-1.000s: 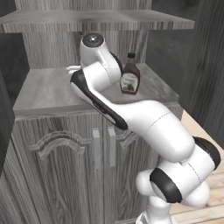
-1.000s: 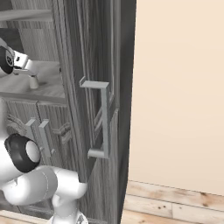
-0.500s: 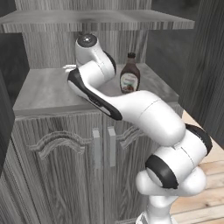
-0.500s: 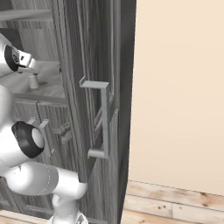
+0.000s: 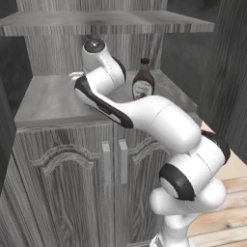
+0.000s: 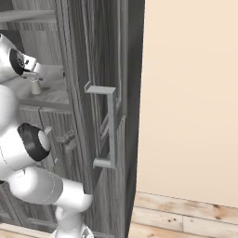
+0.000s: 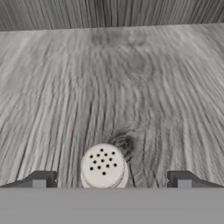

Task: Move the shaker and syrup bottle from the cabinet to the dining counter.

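gripper [image 7: 111,180] hangs straight over the shaker [image 7: 104,168], jaws spread wide with nothing held, one dark tip on each side of the cap. to do the pickup well, i'd lower straight down so the tips pass either side of the body, then close gently below the cap; the shaker sits slightly toward one tip, so a small nudge to centre first would help. it stands upright on the cabinet [image 5: 53,99] shelf, pale and stubby with a perforated round top. the syrup bottle [image 5: 143,81] stands further along the same shelf, probably well apart.
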Tool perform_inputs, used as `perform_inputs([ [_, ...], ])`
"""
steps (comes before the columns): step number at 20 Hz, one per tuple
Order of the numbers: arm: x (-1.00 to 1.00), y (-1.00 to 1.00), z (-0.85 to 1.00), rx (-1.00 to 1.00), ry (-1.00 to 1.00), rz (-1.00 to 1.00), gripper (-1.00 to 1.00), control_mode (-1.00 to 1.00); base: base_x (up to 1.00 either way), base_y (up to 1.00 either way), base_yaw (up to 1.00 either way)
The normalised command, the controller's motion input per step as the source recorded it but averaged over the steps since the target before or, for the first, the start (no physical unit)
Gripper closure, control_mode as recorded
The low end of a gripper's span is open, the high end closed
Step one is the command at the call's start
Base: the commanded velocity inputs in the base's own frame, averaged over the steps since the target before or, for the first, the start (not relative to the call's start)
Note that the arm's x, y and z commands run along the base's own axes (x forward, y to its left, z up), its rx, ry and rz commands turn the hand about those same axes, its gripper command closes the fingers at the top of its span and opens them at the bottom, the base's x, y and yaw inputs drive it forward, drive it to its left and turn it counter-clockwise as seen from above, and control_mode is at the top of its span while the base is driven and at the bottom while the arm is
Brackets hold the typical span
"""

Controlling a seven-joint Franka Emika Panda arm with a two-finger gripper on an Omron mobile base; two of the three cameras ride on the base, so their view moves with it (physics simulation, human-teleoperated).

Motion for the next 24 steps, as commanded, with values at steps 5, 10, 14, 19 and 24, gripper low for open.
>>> perform_inputs([
  [5, 0.17, 0.00, -0.18, 0.00, 0.03, 0.00, -1.00, -1.00, 0.00, 0.00, 0.00],
  [10, 0.14, 0.00, -0.15, 0.00, 0.02, 0.00, -1.00, -1.00, 0.00, 0.00, 0.00],
  [14, 0.01, 0.02, -0.07, 0.00, 0.00, 0.00, 1.00, -1.00, 0.00, 0.00, 0.00],
  [19, -0.06, 0.00, 0.00, 0.00, 0.00, 0.00, 1.00, -1.00, 0.00, 0.00, 0.00],
  [24, -0.37, 0.00, 0.08, 0.01, 0.00, 0.03, 1.00, -1.00, 0.00, 0.00, 0.00],
])
